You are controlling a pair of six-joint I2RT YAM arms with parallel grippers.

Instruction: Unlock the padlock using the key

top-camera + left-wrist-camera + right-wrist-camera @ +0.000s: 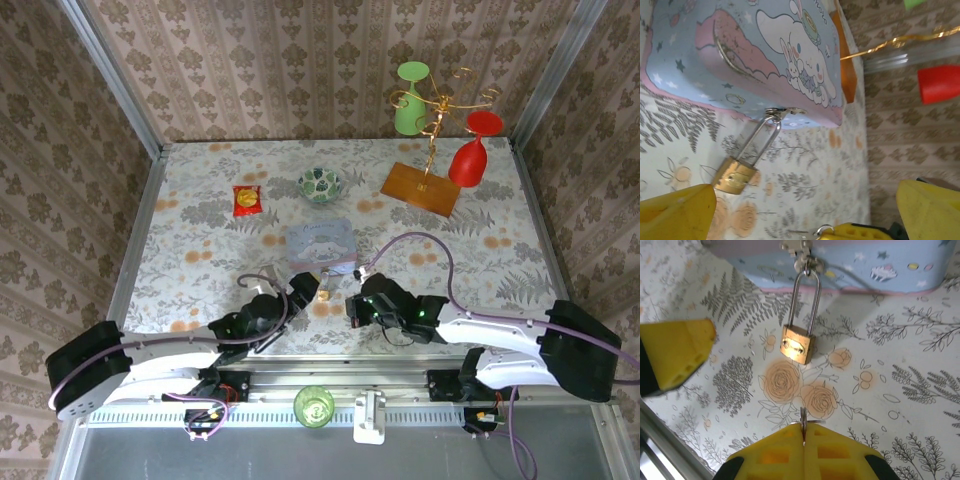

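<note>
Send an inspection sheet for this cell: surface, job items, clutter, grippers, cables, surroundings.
Surface: floral tabletop, flat.
Job's things: padlock shackled through tin hasp, body on the table; key pinched in right gripper.
Clutter: snack packet, bowl, glass stand.
Grippers: left gripper open, empty, near padlock; right gripper shut on key.
Cables: purple cable loops over the table from right arm.
Surroundings: patterned walls.

padlock (798,345): brass, silvery shackle
tin (740,55): pastel blue, pink
surface (890,390): grey ferns, orange roses
my claw pads (785,455): yellow
</note>
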